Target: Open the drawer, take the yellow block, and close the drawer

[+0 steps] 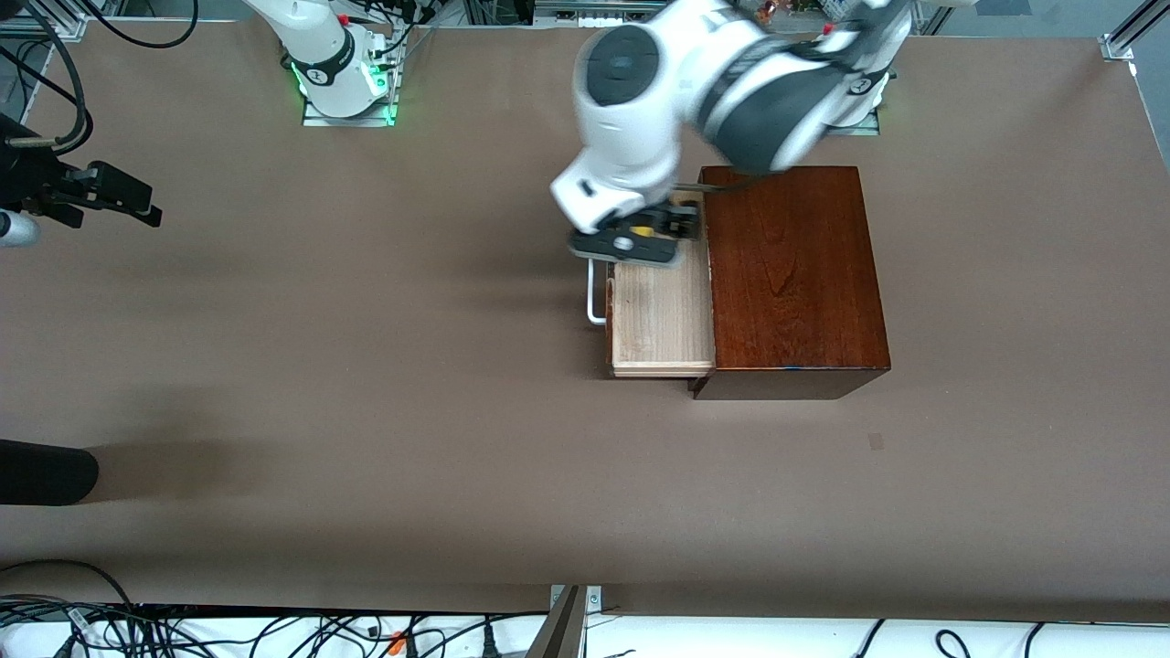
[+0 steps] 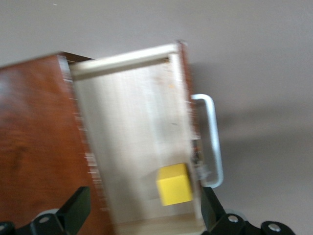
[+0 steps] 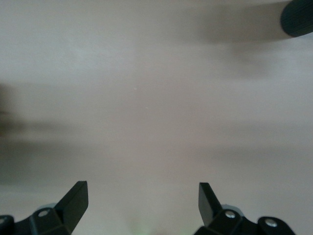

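Observation:
The dark mahogany box [image 1: 795,274] stands toward the left arm's end of the table. Its drawer [image 1: 663,315] is pulled open toward the right arm's end, with the white bar handle [image 1: 596,302] on its front. My left gripper [image 1: 640,238] is open and hangs over the end of the drawer tray farther from the front camera. In the left wrist view the yellow block [image 2: 174,184] lies in the pale tray [image 2: 132,132] near the handle [image 2: 210,137], between my open fingers [image 2: 78,203], untouched. My right gripper [image 1: 137,206] waits open over bare table at the right arm's end.
A dark rounded object [image 1: 46,471] lies at the table's edge at the right arm's end, nearer the front camera. Cables [image 1: 274,631] run along the front edge. The right wrist view shows brown table [image 3: 156,98] and the dark rounded object.

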Action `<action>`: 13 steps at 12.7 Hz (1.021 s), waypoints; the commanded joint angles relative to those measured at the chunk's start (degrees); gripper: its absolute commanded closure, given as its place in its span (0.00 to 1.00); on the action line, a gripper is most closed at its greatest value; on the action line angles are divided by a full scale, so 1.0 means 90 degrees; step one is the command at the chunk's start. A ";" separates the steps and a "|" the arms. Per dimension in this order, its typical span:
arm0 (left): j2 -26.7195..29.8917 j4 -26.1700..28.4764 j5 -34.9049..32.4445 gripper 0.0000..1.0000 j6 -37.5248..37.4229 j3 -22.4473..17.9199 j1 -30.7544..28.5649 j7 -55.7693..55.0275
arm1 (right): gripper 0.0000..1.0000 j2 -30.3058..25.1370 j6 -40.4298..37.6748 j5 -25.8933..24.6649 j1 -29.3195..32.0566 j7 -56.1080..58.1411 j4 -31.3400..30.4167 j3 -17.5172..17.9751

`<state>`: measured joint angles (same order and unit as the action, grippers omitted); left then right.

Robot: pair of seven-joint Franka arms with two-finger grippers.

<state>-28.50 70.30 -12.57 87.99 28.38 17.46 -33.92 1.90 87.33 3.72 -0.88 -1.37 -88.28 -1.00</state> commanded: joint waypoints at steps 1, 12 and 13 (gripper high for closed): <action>0.0470 0.0060 0.0391 0.00 -0.0488 0.0049 -0.0970 0.1332 | 0.00 -0.0104 -0.0074 0.0163 0.0039 -0.1617 0.0004 0.0684; 0.1651 0.0546 0.1082 0.00 -0.1192 -0.0835 -0.2546 0.4627 | 0.00 0.1271 0.1720 -0.0410 -0.2555 -1.2574 0.0082 0.2553; 0.1953 0.0915 0.1375 0.00 -0.1125 -0.1409 -0.2226 0.4870 | 0.00 0.1553 0.2032 -0.0761 -0.2926 -1.3326 0.0169 0.2553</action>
<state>-17.55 71.51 -4.55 77.04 22.98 -5.29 5.60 11.50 102.11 1.32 -21.87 -106.78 -88.90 22.35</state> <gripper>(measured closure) 0.000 0.000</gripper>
